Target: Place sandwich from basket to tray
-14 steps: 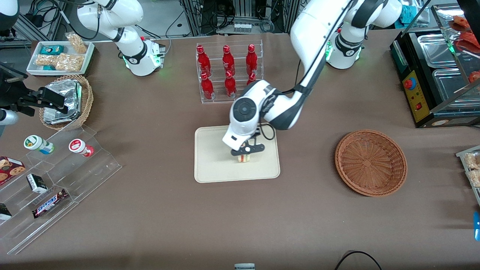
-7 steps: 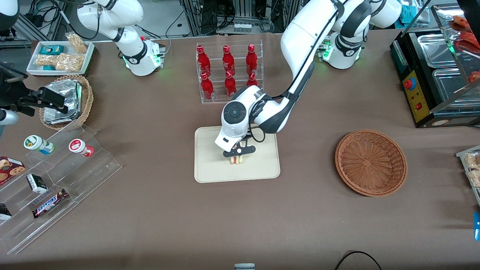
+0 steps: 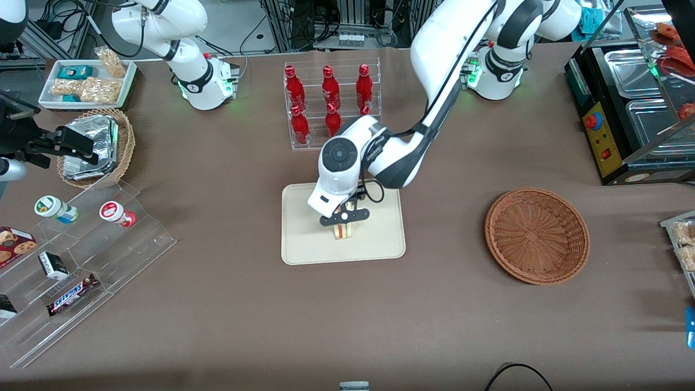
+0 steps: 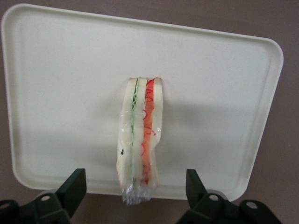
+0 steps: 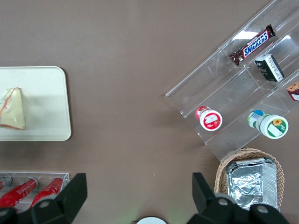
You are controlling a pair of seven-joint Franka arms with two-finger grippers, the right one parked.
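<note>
The sandwich point(image 3: 342, 232) point(image 4: 140, 135) point(image 5: 12, 109), a clear-wrapped wedge with green and red layers, rests on the cream tray point(image 3: 304, 250) point(image 4: 60, 93) point(image 5: 46, 93) near its middle. My left gripper point(image 3: 343, 217) point(image 4: 135, 182) hovers just above it and is open. Its black fingers point(image 4: 74, 186) stand well apart on either side of the wedge and do not touch it. The reddish-brown wicker basket point(image 3: 536, 235) lies toward the working arm's end of the table, with nothing in it.
A clear rack of red bottles point(image 3: 328, 106) stands just past the tray, farther from the front camera, close to my arm's elbow. A tan basket of foil packets point(image 3: 95, 146), an acrylic snack shelf point(image 3: 81, 244) and a white snack tray point(image 3: 87, 81) lie toward the parked arm's end.
The gripper carried the sandwich a short way across the tray toward the parked arm's end, then rose slightly. The sandwich now rests on the tray.
</note>
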